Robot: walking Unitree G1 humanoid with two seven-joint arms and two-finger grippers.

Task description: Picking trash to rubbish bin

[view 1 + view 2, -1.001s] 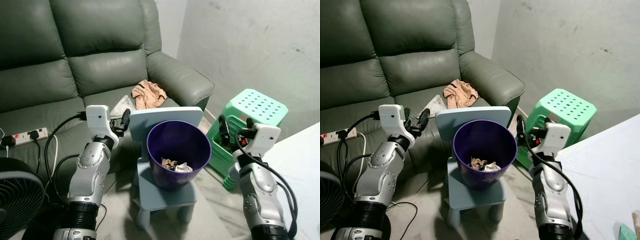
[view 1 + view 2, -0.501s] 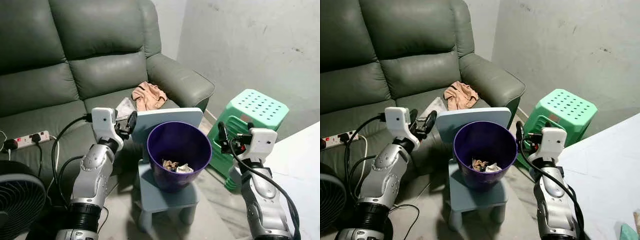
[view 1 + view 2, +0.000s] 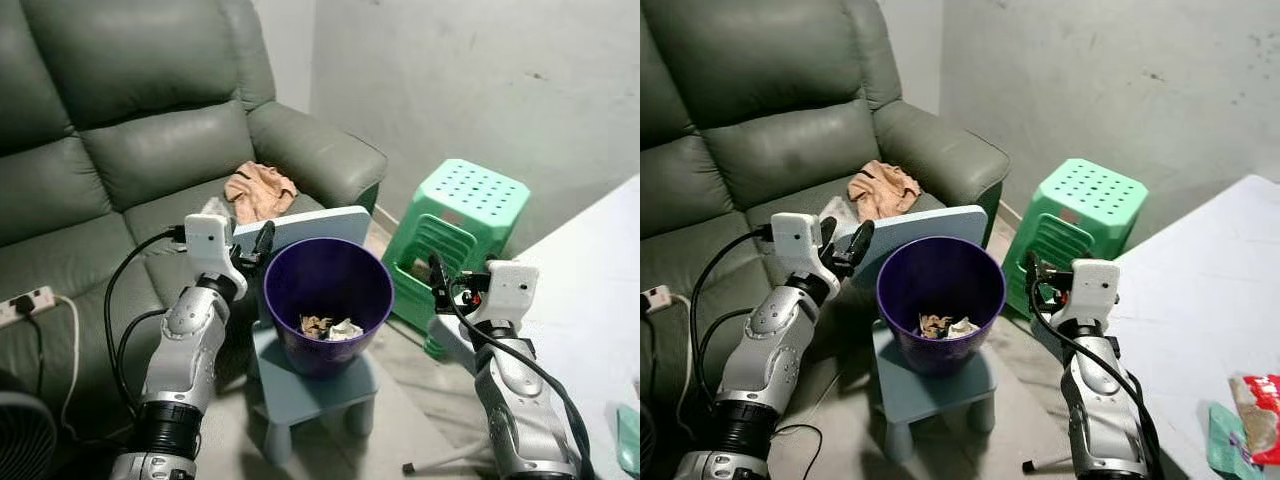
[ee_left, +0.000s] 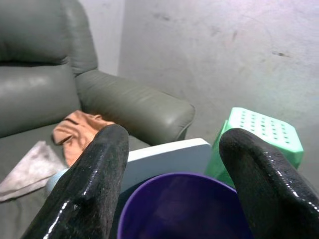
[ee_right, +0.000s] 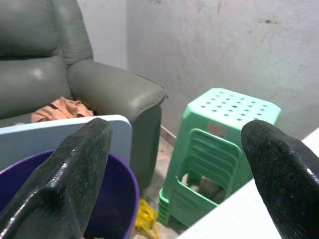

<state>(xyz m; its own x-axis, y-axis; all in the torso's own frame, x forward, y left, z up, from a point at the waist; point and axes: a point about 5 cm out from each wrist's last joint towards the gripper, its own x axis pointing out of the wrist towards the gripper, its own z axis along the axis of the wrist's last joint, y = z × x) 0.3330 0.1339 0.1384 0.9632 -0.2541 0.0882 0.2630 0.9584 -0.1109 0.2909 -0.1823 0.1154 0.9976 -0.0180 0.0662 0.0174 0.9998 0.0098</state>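
Left eye view: upright purple bin (image 3: 327, 300), mouth up, between spread, empty left pincer (image 3: 252, 243) and right pincer (image 3: 437, 283).

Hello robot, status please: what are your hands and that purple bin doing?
Left gripper open, empty, beside bin. Right gripper open, empty. Trash in bin. Nothing blocking.

Head-high, downward onto purple bin (image 3: 327, 300)

You face a grey-green leather sofa (image 3: 130, 140) against a scuffed pale wall (image 3: 480, 70). Peach cloth (image 3: 258, 188) lies on its seat. Stacked green plastic stools (image 3: 455, 225) stand beside its armrest. Small blue chair (image 3: 315, 385) on tiled floor (image 3: 415, 375). White table (image 3: 1200, 300) at your right.
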